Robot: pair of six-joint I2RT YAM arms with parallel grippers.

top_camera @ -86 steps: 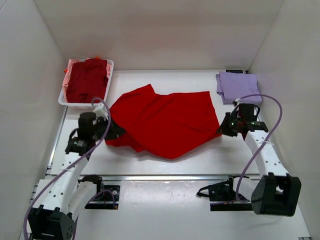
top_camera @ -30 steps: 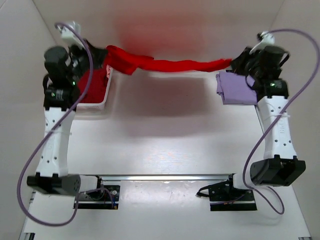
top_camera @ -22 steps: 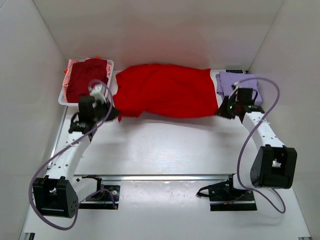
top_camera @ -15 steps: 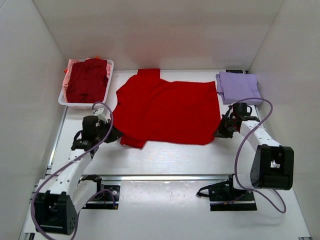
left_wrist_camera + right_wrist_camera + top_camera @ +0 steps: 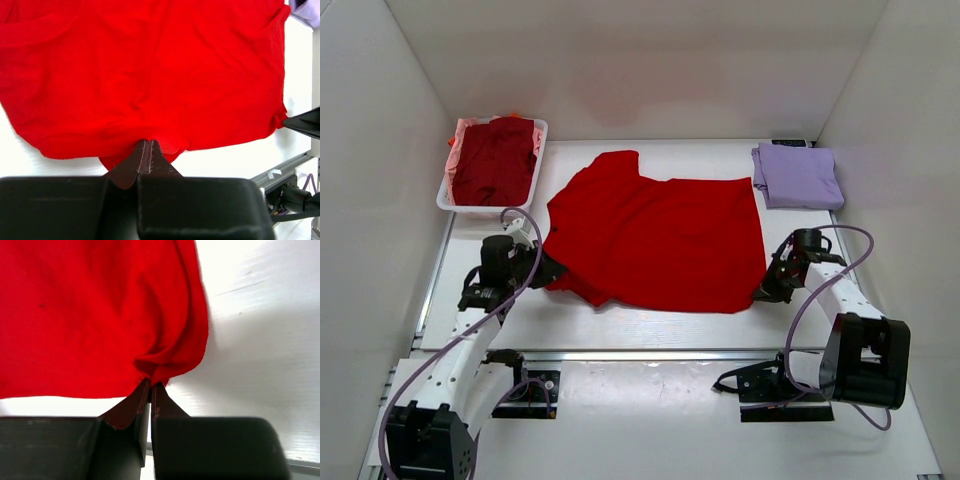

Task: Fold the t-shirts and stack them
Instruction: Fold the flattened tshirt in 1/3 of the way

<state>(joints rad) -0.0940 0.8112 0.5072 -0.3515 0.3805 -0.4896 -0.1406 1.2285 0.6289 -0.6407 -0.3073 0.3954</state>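
Observation:
A bright red t-shirt [image 5: 655, 240] lies spread on the white table, wrinkled along its near left edge. My left gripper [image 5: 552, 270] is shut on the shirt's left near edge; the left wrist view has the red t-shirt [image 5: 150, 75] pinched at the left gripper [image 5: 149, 142]. Over at the near right corner my right gripper [image 5: 761, 292] is shut on the cloth, and in the right wrist view the red t-shirt [image 5: 100, 315] bunches at the right gripper [image 5: 151, 385]. A folded lavender t-shirt [image 5: 797, 175] lies at the back right. Dark maroon and pink t-shirts [image 5: 496, 158] fill the basket.
A white plastic basket [image 5: 446, 195] stands at the back left. White walls enclose the table on three sides. A metal rail [image 5: 650, 354] runs across the near edge, with the arm bases in front of it.
Both arms swung the red shirt up and back, then laid it flat and drew it toward the near edge. It now lies more spread, with both grippers still shut on it.

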